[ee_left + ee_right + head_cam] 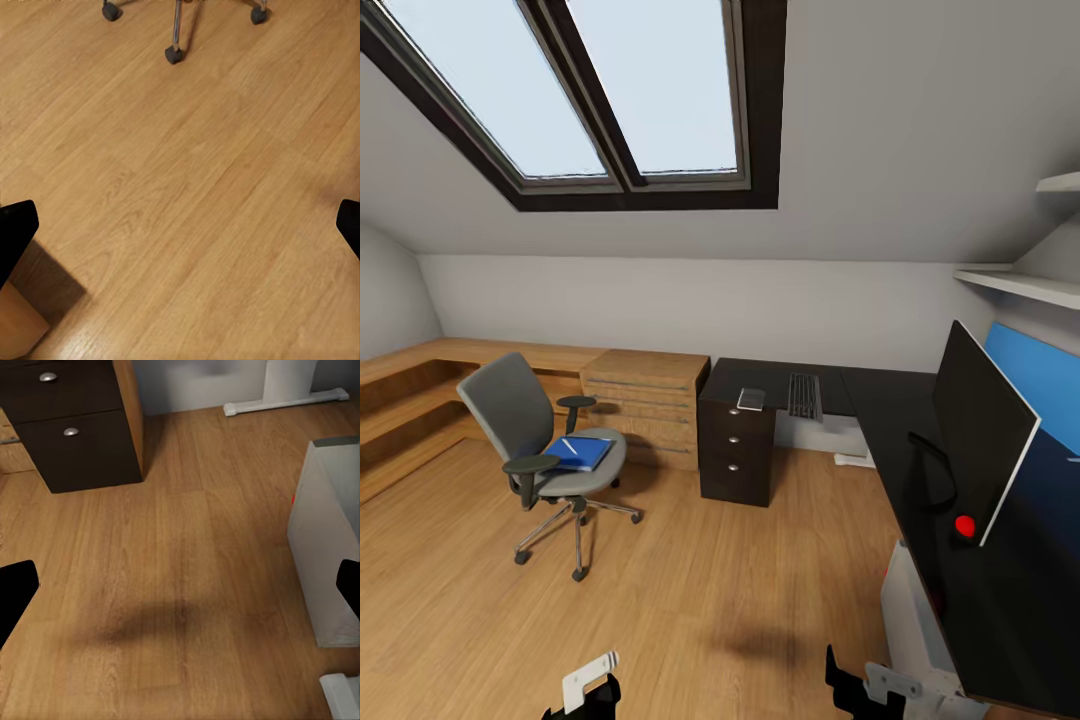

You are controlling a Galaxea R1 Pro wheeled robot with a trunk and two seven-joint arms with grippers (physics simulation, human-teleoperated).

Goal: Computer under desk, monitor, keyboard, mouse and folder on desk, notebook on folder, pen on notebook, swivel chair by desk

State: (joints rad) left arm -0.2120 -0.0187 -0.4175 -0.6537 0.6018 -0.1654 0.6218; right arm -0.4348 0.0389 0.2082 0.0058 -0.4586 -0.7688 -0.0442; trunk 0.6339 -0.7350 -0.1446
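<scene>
The attic bedroom has a light wood floor [690, 590], broad and open between the swivel chair [540, 440] and the black L-shaped worktop [920, 450]. The folder [582, 453] lies on the chair seat with the pen [569, 446] on it. The keyboard [804, 395] and monitor [980, 440] sit on the worktop; the computer [330, 540] stands beneath. Both the left gripper [180, 225] and the right gripper [180, 585] hang with fingers spread apart above the floor.

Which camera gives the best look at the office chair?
The head view: the whole swivel chair shows, with the blue folder on its seat. The left wrist view catches just its chrome legs and castors.
</scene>
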